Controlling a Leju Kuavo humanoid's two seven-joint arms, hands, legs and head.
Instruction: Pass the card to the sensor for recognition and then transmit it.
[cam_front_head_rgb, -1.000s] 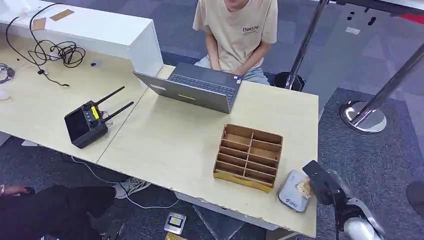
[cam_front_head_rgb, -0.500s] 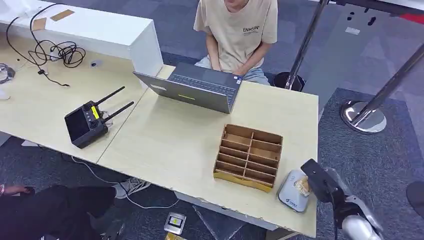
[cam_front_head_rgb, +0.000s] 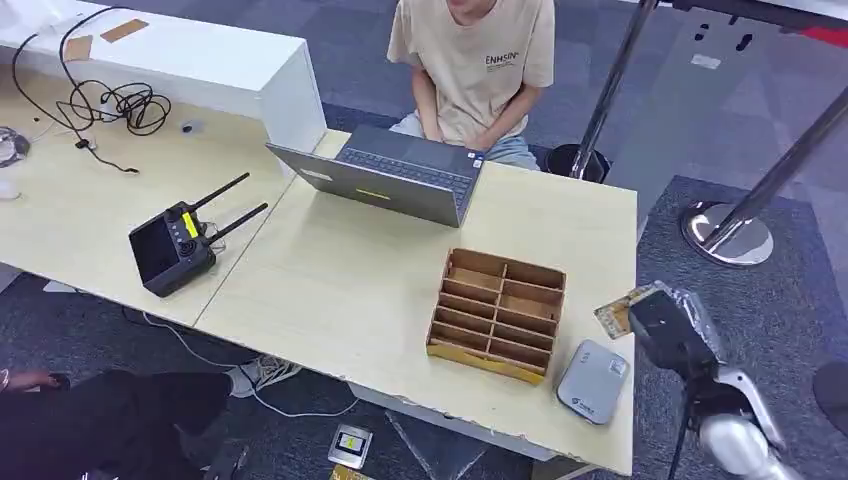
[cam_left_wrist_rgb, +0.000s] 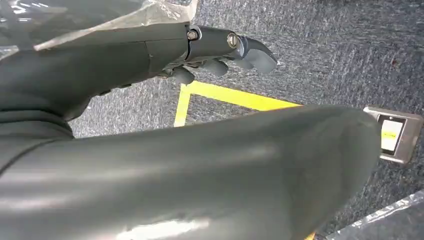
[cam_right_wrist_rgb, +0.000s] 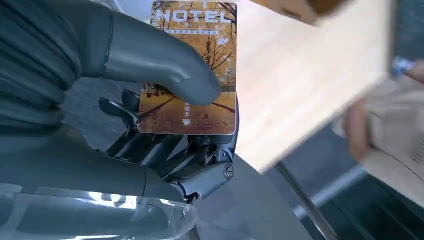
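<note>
While the right hand (cam_front_head_rgb: 668, 328) hangs just off the table's (cam_front_head_rgb: 340, 290) right edge, it pinches the card (cam_front_head_rgb: 618, 308) between thumb and fingers.

Item: card. A hotel key card with an autumn-tree print. In the right wrist view the thumb presses on its printed face and the fingers back it from behind; most of the face stays bare. Judged reason for the hold: a pinch low on the card leaves its flat area free to be read and free for someone to take.

Item: sensor (cam_front_head_rgb: 592, 381). A grey rounded pad lying flat at the table's near right corner, just beside the box (cam_front_head_rgb: 497, 314). The card is above and beyond it, apart from it, out past the table edge. Judged stage: the card points toward the person (cam_front_head_rgb: 472, 62), which suits the handing-over half of the task.

Item: left hand (cam_left_wrist_rgb: 220, 50). Seen from its wrist over grey carpet with yellow tape; fingers loosely curled, nothing in them.

Item: laptop (cam_front_head_rgb: 395, 175). Open, in front of the seated person.

Hard to make out: the right wrist view is blurred at its far side, where a person's hand and sleeve smear. The card's small print is unreadable. The person's head is cut off by the frame.
</note>
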